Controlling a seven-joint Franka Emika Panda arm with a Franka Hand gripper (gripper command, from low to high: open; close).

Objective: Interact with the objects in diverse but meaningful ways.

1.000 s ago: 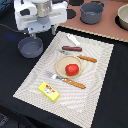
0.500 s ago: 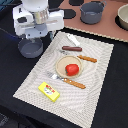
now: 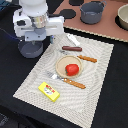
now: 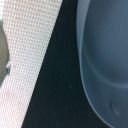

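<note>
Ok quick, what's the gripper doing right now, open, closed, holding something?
Gripper: open, though how far cannot be told, holding nothing. It sits low over the small grey saucepan, and its fingertips show in the exterior view.

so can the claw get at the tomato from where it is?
Probably yes. The tomato sits uncovered on its plate, nothing above it, knife and fork lying flat beside. The arm hangs over the saucepan, off the mat.
</note>
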